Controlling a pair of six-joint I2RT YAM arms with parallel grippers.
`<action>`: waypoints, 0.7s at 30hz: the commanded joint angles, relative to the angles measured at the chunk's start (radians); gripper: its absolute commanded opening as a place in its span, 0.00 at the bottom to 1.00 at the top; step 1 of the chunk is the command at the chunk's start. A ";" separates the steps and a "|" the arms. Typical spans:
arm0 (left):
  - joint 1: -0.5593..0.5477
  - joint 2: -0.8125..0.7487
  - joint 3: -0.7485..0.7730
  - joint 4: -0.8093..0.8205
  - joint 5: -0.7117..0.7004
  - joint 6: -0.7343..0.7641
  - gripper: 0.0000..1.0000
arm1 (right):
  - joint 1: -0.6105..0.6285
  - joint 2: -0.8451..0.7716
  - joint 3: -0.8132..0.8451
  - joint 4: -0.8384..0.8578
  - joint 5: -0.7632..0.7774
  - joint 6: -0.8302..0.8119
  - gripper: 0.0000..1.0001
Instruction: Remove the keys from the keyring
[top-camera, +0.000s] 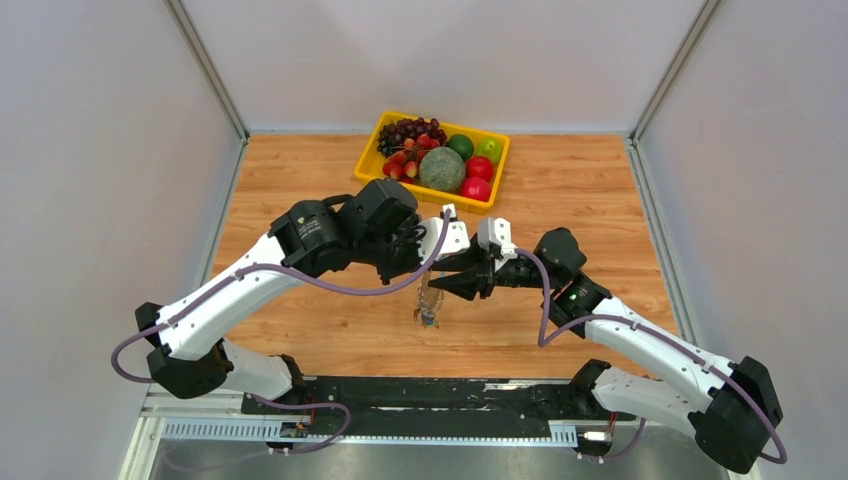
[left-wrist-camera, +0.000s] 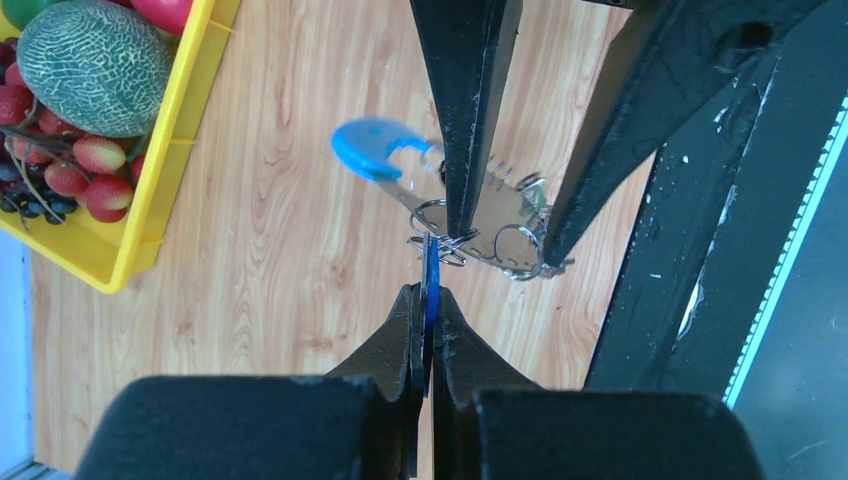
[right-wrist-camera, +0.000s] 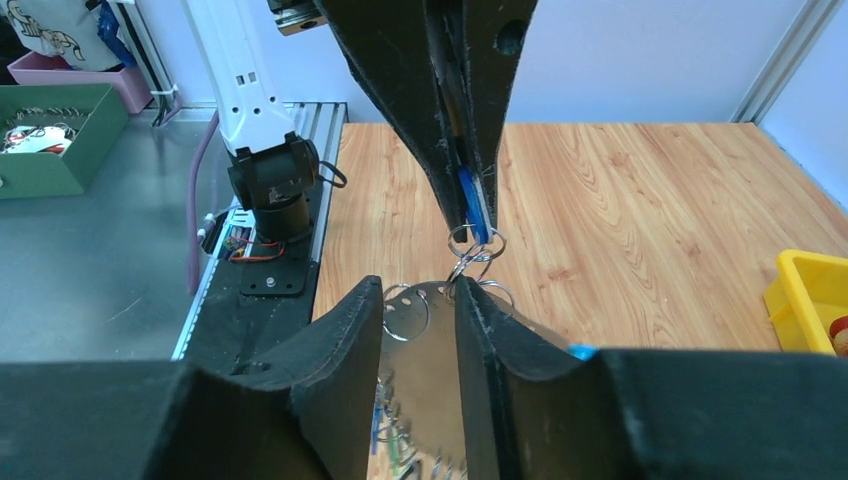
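Keyring (right-wrist-camera: 424, 395) hangs not yet clamped by our right claw (right-wrist-camera: 418, 292); just past its tips our left claw (left-wrist-camera: 428, 300) pinches one blue key (left-wrist-camera: 431, 265), and we see other keys (top-camera: 428, 312) dangling beneath both claws.

Left pincer (left-wrist-camera: 428, 300) clamped shut; right pincer (right-wrist-camera: 418, 300) closing, slightly spread; tips facing.

We record a wooden worktop (top-camera: 600, 200); one yellow tray (top-camera: 501, 170) of fruit rests at its far edge, near centre.
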 joint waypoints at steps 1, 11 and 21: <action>-0.016 -0.041 0.003 0.043 0.000 0.011 0.00 | 0.004 0.003 0.050 0.010 0.007 -0.007 0.32; -0.028 -0.049 0.000 0.045 -0.002 0.007 0.00 | 0.004 0.015 0.059 0.027 0.045 0.050 0.21; -0.030 -0.071 -0.022 0.053 -0.036 0.009 0.00 | 0.004 -0.002 0.047 0.002 0.061 0.037 0.01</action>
